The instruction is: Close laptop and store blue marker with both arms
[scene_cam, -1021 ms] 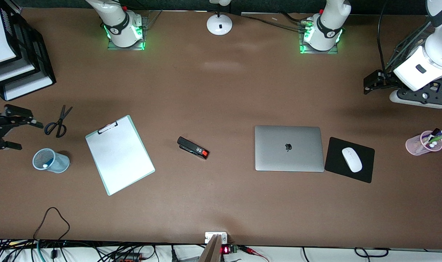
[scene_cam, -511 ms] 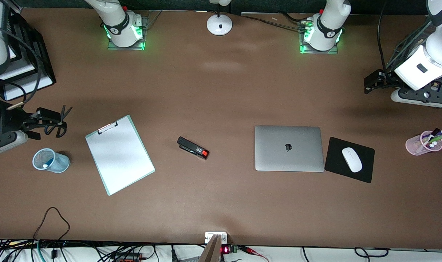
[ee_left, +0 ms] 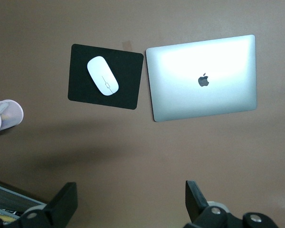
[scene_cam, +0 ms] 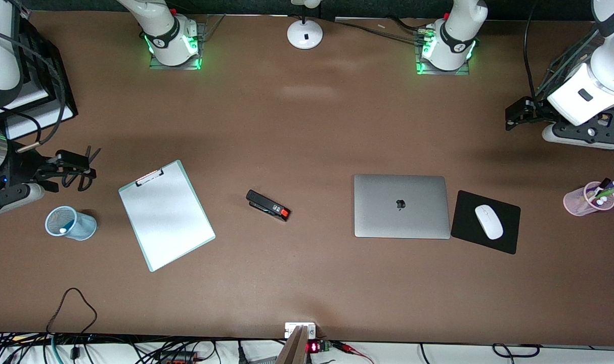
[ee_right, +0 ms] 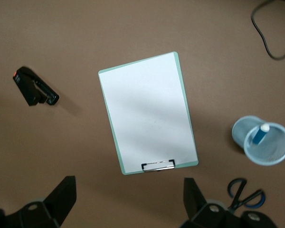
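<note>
We are holding both arms raised, with nothing in either gripper.

1. The laptop (scene_cam: 401,206) is lying flat on the table (scene_cam: 307,126) with its lid down and the logo facing up. It is sitting just beside the black mouse pad (scene_cam: 461,225), which is carrying a white mouse (scene_cam: 488,221). The left wrist view is showing the laptop (ee_left: 203,77) and the mouse pad (ee_left: 80,88) together.

2. The blue marker (ee_right: 259,135) is standing in the blue mesh cup (ee_right: 275,154), white end up, toward the right arm's end of the table. The front view is showing that cup (scene_cam: 82,226) just nearer the front camera than the scissors (scene_cam: 79,177).

3. The left gripper (scene_cam: 519,114) is hanging with its fingers spread apart over bare table toward the left arm's end, above a pink pen cup (scene_cam: 582,202) in that view.

4. The right gripper (scene_cam: 72,164) is hanging with its fingers spread apart over the scissors.

5. The clipboard (scene_cam: 165,215) is lying between the mesh cup and the stapler (scene_cam: 267,205).
</note>
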### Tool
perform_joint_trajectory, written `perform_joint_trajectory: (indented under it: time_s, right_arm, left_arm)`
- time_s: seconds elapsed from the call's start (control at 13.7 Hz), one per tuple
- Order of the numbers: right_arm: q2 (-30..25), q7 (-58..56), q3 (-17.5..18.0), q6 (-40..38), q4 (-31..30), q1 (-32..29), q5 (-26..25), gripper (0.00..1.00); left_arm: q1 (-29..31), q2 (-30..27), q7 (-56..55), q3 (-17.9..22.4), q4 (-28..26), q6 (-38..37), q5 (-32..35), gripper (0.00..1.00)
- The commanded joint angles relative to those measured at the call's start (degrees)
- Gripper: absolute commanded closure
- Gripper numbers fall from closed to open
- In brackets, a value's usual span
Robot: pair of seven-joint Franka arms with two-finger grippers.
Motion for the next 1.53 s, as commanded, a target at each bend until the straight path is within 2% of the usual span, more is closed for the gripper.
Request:
perform_joint_trajectory:
  time_s: [0.0, 0.44, 0.66, 0.95, 1.46]
  right_arm:
    - [-2.95, 8.18, -0.05, -2.40, -1.82, 0.53, -3.21, 0.00]
    - [-4.62, 8.55, 0.12, -4.07, -1.73, 0.53, -5.15, 0.00]
    - [-7.69, 10.91, 0.04, -4.17, -4.63, 1.75, -7.43, 0.00]
    - [-12.09, 13.47, 0.04, -3.55, -9.90, 2.02, -7.62, 0.00]
    - [-17.71, 13.47, 0.12, -3.37, -15.27, 2.02, -8.23, 0.00]
  left_arm:
    - [-0.83, -0.56, -0.10, 0.60, -0.96, 0.91, -0.73, 0.00]
    - [-0.66, 1.03, -0.19, 0.25, 0.72, 0.38, -0.73, 0.00]
    - [-0.66, 0.85, 0.16, 0.08, 0.80, 0.29, -0.64, 0.00]
    - [-0.74, 0.85, 0.34, -0.01, 0.89, 0.03, -0.64, 0.00]
    - [-0.74, 0.85, -0.10, -0.10, 0.89, -0.15, -0.64, 0.00]
